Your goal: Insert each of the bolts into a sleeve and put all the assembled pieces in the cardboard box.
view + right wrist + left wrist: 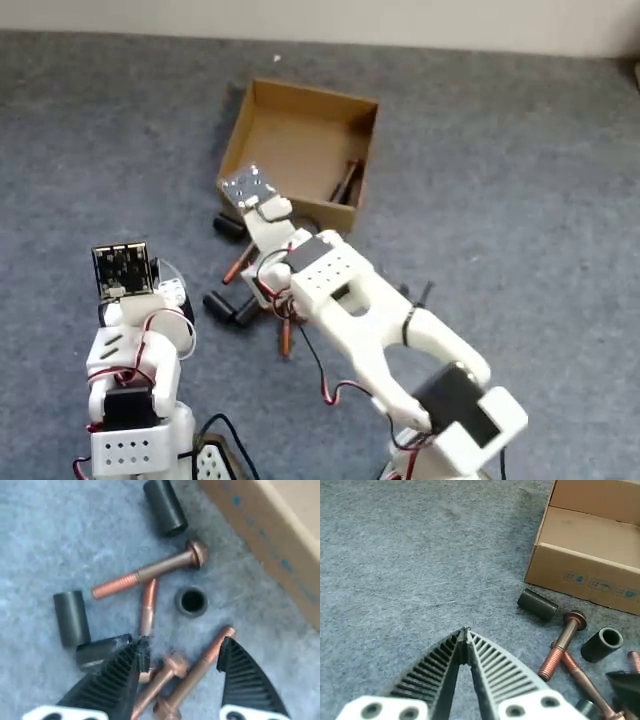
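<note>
The left gripper [465, 632] hung over grey, fuzzy carpet [395, 555] with its fingers [495, 665] shut tight; the black ribbed faces met at the tips with nothing between them.

Toward the centre of the table the loose parts lay scattered just in front of the cardboard box [340, 215]; a matte black sleeve [165, 502], a plain short tube, lay on its side nearest the box wall; a long copper-coloured bolt [150, 572] with a round flanged head and a threaded end lay near it; a second sleeve [191, 601] stood on end, showing its round bore; a third sleeve [72, 617] lay well apart from that one, with a shorter bolt shank [147, 607] between them.

The right gripper [185, 644] hung over this heap with its fingers [245, 675] spread wide, gripping nothing; two more bolts [197, 665] lay side by side in the gap between them, one threaded tip close to a finger; the other finger sat against a fourth sleeve [100, 652], though whether it touched I could not tell.

The box was brown cardboard, open-topped and square; dark slender pieces [350, 180] lay in the corner nearest the right arm, too small to make out.
</note>
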{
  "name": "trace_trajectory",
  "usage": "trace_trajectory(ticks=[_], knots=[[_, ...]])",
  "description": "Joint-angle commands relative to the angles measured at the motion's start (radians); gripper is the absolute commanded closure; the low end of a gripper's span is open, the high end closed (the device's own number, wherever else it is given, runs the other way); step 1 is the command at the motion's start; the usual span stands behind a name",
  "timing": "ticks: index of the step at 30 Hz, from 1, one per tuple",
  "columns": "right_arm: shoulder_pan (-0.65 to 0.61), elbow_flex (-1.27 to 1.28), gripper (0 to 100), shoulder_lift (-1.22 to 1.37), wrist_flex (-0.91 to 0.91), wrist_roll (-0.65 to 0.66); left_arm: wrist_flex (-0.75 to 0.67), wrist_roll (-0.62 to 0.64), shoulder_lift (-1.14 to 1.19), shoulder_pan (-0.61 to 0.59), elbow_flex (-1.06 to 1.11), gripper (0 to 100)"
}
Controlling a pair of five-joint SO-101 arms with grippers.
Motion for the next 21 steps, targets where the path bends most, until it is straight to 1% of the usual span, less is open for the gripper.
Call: trace_trajectory(ticks=[1,9,11,14,17,21], knots=[[-0.008,-0.022,78.2,0.024,-0.088,-0.005,-0.021,-0.015,-0.007,-0.010,-0.004,99],[-0.005,-0.022,78.7,0.051,-0.107,0.000,-0.021,-0.015,-0.007,-0.010,-0.004,99],[-0.005,-0.022,82.6,0.053,-0.107,0.002,-0.021,-0.015,-0.007,-0.010,-0.004,99],[0.001,-0.022,91.3,0.047,-0.130,0.011,-0.021,-0.015,-0.007,-0.010,-0.004,99],[0.013,-0.016,98.8,0.047,-0.160,0.069,-0.021,-0.015,-0.007,-0.010,-0.004,99],[0.030,-0.015,99.2,0.033,-0.159,0.098,-0.021,-0.015,-0.007,-0.010,-0.004,99]])
